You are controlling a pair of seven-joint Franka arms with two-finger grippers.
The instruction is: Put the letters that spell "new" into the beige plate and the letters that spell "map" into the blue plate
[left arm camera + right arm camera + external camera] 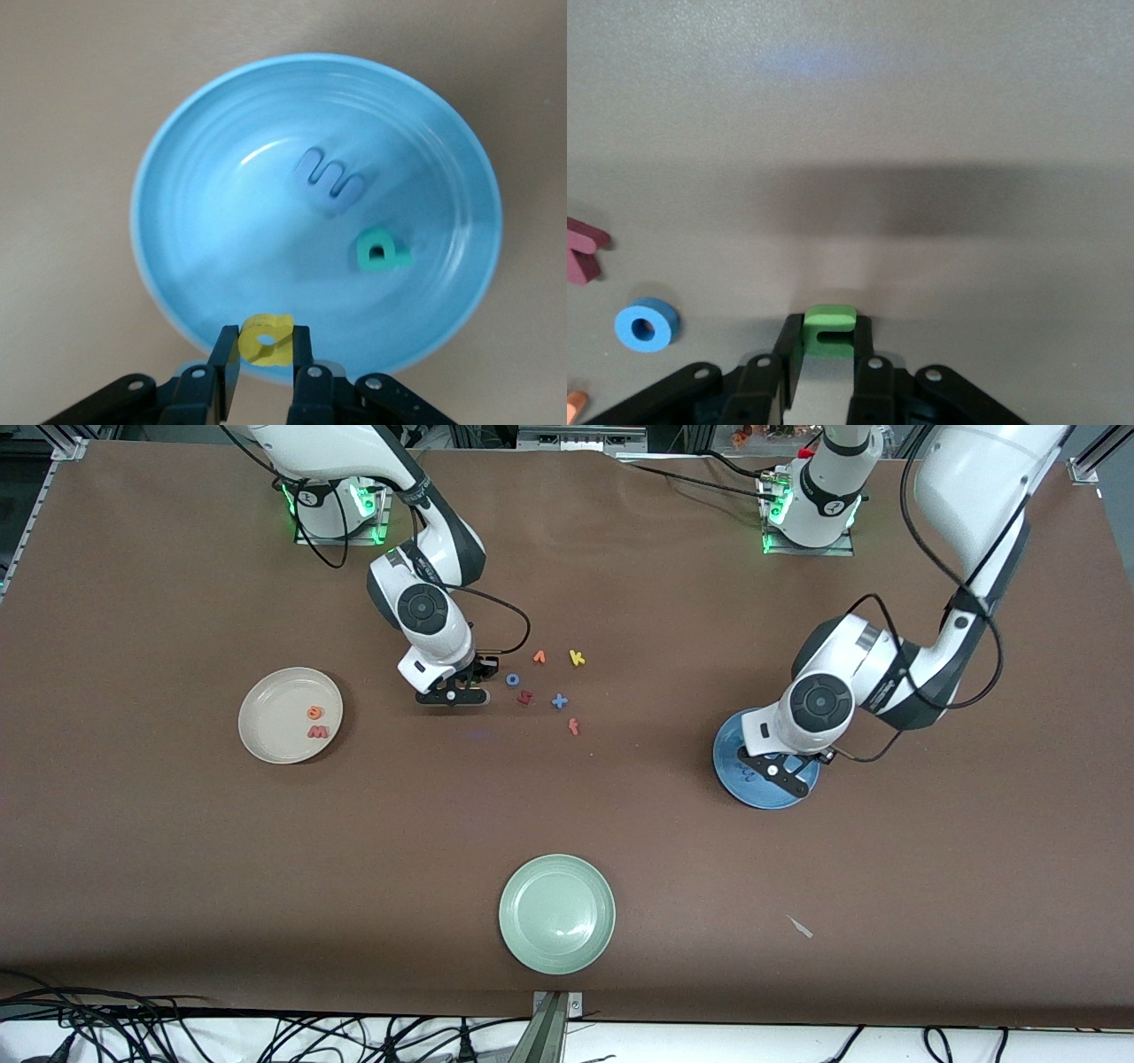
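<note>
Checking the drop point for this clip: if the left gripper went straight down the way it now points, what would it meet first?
The left gripper, shut on the yellow a, hangs over the blue plate near its rim. Straight down it would probably meet the plate's inner wall first, clear of the blue m and teal p.

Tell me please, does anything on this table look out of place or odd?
Only a small pale scrap on the bare table, near the pale green plate, toward the left arm's end. It belongs to no plate or letter. The loose letters lie scattered, nothing spilled or broken.
</note>
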